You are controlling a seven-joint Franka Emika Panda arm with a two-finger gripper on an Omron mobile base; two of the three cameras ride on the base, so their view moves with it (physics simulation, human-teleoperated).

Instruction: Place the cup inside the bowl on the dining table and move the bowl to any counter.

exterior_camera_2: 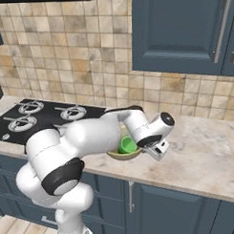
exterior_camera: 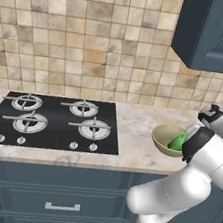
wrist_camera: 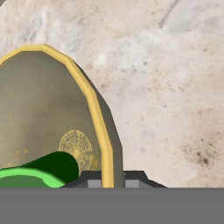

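The olive-tan bowl (exterior_camera: 163, 140) with its yellowish rim is on the counter (exterior_camera: 135, 132), to the right of the hob. The bright green cup (exterior_camera: 178, 141) lies tilted inside it. In the hand view the bowl (wrist_camera: 39, 109) stands at the left, with the cup (wrist_camera: 35, 175) low in it. My gripper (wrist_camera: 107, 180) is shut on the bowl's rim, which passes between the two fingertips (wrist_camera: 92, 180). From the right base view, the hand reaches down to the bowl's (exterior_camera_2: 121, 156) right edge and the cup (exterior_camera_2: 126, 145) shows over the rim. The dining table is out of view.
A black four-burner gas hob (exterior_camera: 56, 120) takes up the counter's left half. Dark blue wall cabinets (exterior_camera_2: 183, 30) hang above the right part, and a tiled wall runs behind. Bare marbled worktop (exterior_camera_2: 201, 154) stretches to the right of the bowl. Blue drawers (exterior_camera: 60, 197) sit below the counter's front edge.
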